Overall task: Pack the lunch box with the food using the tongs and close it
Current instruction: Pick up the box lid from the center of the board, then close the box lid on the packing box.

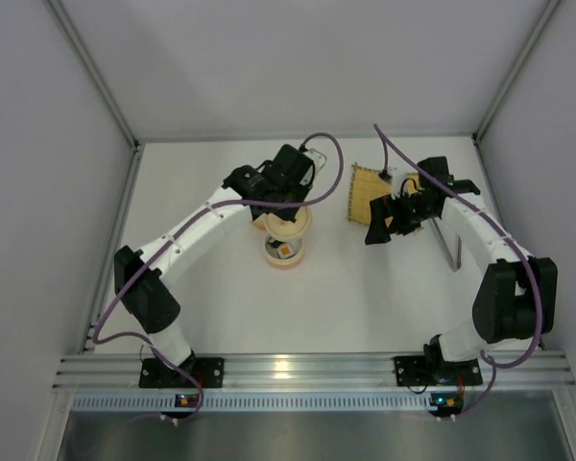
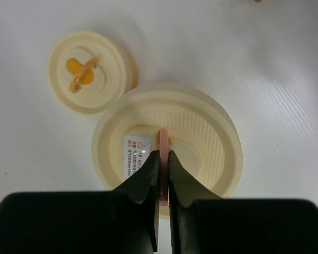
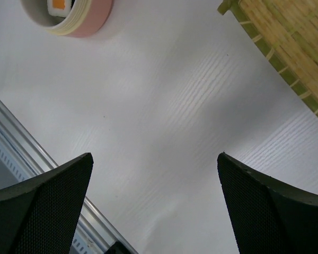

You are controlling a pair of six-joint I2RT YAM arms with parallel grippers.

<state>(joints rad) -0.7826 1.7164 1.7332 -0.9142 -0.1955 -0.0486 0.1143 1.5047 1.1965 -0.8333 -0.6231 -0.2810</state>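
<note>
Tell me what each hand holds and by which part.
The left hand grips a cream lid by the upright pink tab at its centre. The right hand is open and holds nothing.

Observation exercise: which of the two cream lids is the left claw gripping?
The pink-tabbed lid, pinched by its tab; the orange-tabbed lid lies untouched beside it.

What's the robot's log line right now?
left end effector: shut on pink-tabbed lid | right end effector: open, empty | tongs: on table | pink-rimmed bowl: uncovered, sushi inside
</note>
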